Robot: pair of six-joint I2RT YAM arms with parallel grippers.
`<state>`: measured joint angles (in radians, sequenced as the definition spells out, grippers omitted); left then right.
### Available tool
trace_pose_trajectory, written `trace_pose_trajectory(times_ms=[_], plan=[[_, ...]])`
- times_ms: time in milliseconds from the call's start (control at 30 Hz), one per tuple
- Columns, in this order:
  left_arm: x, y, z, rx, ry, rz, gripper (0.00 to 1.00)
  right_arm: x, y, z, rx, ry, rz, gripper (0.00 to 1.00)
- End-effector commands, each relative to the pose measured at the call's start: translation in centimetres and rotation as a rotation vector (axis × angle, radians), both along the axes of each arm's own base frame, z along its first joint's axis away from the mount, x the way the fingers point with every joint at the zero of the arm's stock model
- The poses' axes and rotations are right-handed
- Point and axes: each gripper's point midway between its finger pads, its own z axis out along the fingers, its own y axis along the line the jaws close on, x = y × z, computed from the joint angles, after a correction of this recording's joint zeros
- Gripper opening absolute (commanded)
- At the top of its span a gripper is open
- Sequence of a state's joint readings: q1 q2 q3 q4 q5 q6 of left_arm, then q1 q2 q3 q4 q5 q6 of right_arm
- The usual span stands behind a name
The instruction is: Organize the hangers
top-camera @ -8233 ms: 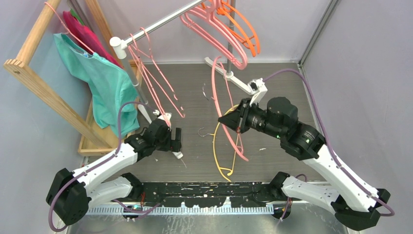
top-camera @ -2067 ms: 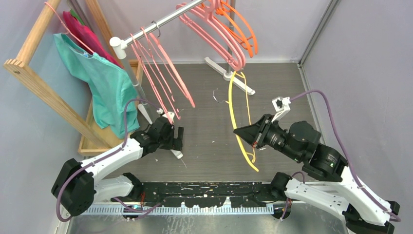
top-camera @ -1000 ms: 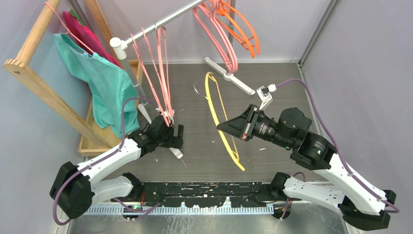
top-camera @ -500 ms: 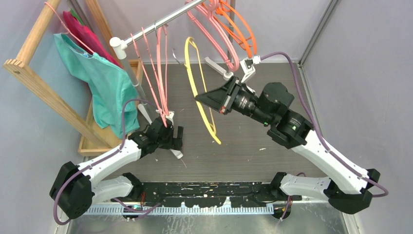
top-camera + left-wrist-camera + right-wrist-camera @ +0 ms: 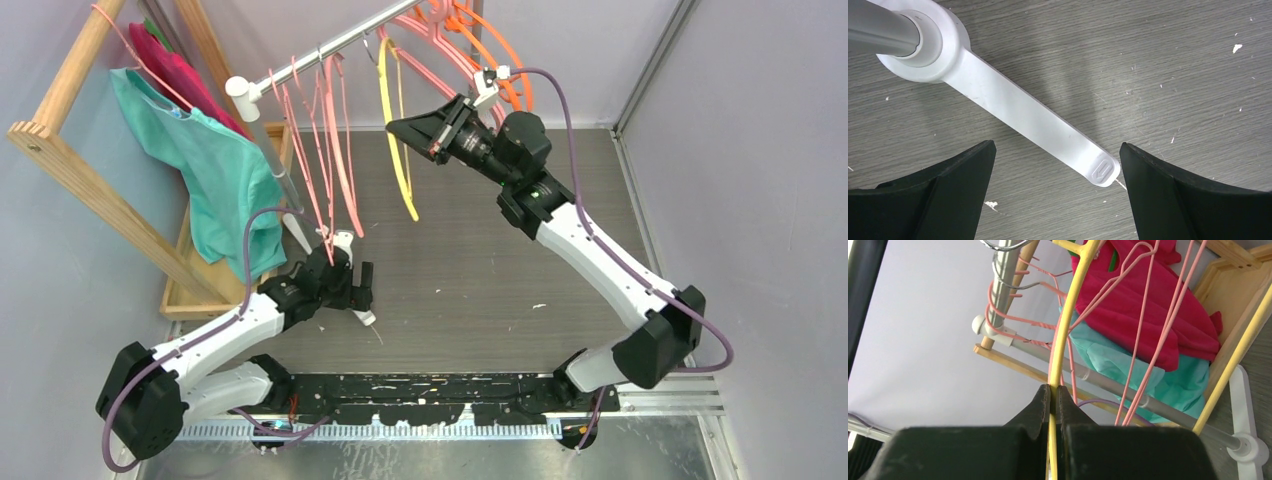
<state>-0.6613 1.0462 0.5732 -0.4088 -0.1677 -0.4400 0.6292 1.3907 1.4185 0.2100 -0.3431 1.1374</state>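
Near the silver metal rail [image 5: 340, 41], our right gripper [image 5: 1053, 392] pinches the thin yellow plastic hanger [image 5: 1234, 362]. Our left gripper [image 5: 1055, 150] gapes wide, empty.

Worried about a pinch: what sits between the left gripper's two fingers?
The rack's white foot, lying on the floor, shows between the open left gripper's fingers in the left wrist view.

a robotics lab cell: plain lilac walls [image 5: 750, 200] boxing in a grey tabletop [image 5: 480, 290] with a black mounting plate [image 5: 420, 385].
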Motion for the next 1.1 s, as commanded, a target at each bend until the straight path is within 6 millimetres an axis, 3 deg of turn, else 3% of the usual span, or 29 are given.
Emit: trace_pose_trajectory(times_ms=[0, 467, 733, 967, 1067], plan=[[0.3, -0.5, 1.1, -0.045, -0.04, 0.005, 0.98, -3.2, -0.6, 7.8, 0.176, -0.221, 0.112, 0.01], [0.3, -0.6, 0.6, -0.039, -0.031, 0.0, 0.98, -3.6, -1.3, 6.9, 0.182, -0.256, 0.111, 0.01], [0.6, -0.8, 0.6, -0.038, -0.03, -0.002, 0.98, 0.2, 0.7, 5.7, 0.151, -0.218, 0.13, 0.01], [0.7, -1.0, 0.6, -0.041, -0.027, -0.005, 0.98, 3.5, 2.4, 2.4, 0.109, -0.164, 0.142, 0.01], [0.6, -1.0, 0.4, -0.041, -0.024, -0.005, 0.98, 3.9, 2.3, 0.6, 0.11, -0.131, 0.145, 0.01]])
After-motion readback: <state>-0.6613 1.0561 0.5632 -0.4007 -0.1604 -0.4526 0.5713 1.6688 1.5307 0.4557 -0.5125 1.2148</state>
